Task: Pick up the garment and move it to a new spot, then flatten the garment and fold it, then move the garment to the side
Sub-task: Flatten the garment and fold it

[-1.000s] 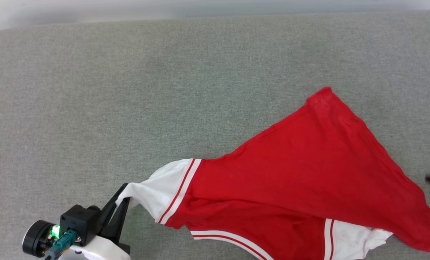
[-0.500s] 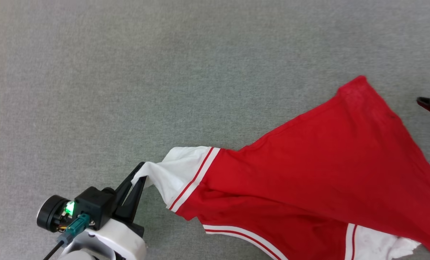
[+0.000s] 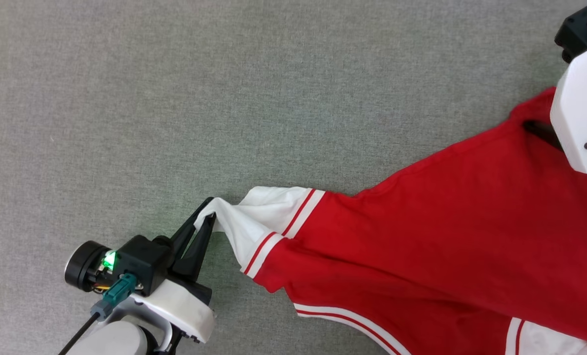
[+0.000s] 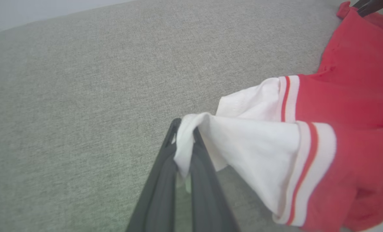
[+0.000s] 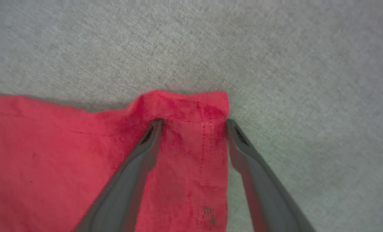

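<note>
The garment [image 3: 436,236] is a red T-shirt with white sleeves and striped trim, spread plain side up on a grey fabric surface. My left gripper [image 3: 208,215] is shut on the tip of the left white sleeve [image 4: 243,141], pinching the cloth [image 4: 184,151] between its fingers. At the far right, my right gripper [image 5: 194,121] stands open over the shirt's far red corner [image 5: 185,106]; one finger rests on the cloth and the other sits just off its edge. The white right forearm [image 3: 577,108] covers part of that corner.
Grey woven fabric [image 3: 224,88] stretches all around the shirt, with wide room to the left and beyond it. A second white sleeve [image 3: 545,342] lies at the bottom right edge.
The head camera has shifted, moving the whole scene. My right arm has come in from the right and now stands over the shirt's far corner. The left grip on the sleeve is unchanged.
</note>
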You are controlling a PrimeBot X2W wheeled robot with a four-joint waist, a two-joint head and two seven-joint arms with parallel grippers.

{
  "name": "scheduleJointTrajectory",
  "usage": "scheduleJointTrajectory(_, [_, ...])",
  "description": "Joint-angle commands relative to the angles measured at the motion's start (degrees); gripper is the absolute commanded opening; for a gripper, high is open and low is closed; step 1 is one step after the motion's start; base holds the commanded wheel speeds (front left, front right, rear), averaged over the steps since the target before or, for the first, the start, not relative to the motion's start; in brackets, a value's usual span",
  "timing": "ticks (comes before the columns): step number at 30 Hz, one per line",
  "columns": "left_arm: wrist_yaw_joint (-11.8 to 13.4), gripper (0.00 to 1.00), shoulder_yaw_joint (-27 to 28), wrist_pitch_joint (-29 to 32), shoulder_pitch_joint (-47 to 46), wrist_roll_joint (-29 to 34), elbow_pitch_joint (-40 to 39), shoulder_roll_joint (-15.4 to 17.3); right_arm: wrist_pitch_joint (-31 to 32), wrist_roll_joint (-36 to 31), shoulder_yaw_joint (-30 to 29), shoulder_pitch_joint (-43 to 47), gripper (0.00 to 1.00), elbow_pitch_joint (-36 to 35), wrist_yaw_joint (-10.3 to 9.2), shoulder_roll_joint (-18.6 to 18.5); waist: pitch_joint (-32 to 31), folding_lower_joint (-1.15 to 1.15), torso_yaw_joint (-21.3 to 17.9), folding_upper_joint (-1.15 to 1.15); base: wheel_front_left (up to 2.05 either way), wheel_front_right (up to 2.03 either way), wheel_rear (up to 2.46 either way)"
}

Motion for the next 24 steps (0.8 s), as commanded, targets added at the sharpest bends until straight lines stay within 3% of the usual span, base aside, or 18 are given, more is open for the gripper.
scheduleJointTrajectory(1, [-0.15,0.00,0.06,-0.19,-0.95,0.27,0.24,-0.31,-1.27,-0.28,1.89,0.63,1.00,1.26,-0.01,0.48,0.99,0.00,0.58,0.00,0.00,0.00,0.00])
scheduleJointTrajectory(6, [-0.61,0.00,0.03,-0.41,-1.19,0.14,1.29,-0.81,-3.59,1.53,7.35,4.99,1.00,4.80,0.00,0.84,1.12,0.00,0.56,0.00,0.00,0.00,0.00])
scheduleJointTrajectory(7, [-0.64,0.00,0.07,-0.45,-1.00,-0.08,1.59,-0.84,-4.11,1.83,8.13,5.22,0.60,5.00,0.01,0.58,0.79,0.00,0.39,0.00,0.00,0.00,0.00])
scheduleJointTrajectory(8, [-0.75,0.00,0.14,-0.44,-0.75,-0.30,1.92,-0.82,-5.13,2.06,8.51,5.06,0.12,5.04,0.07,0.31,0.39,0.00,0.18,0.00,0.00,0.00,0.00])
scheduleJointTrajectory(9, [-0.83,0.00,0.27,-0.51,-0.54,-0.44,2.23,-0.83,-6.26,2.53,8.51,4.72,0.00,5.07,0.07,0.17,-0.13,0.00,-0.06,0.00,0.00,0.00,0.00])
scheduleJointTrajectory(24, [-1.39,0.00,4.45,0.68,-5.18,-1.07,2.87,3.20,-26.35,7.78,9.54,-3.33,0.00,0.51,-0.01,-2.21,-11.61,0.00,-5.29,0.00,0.00,0.00,0.00])
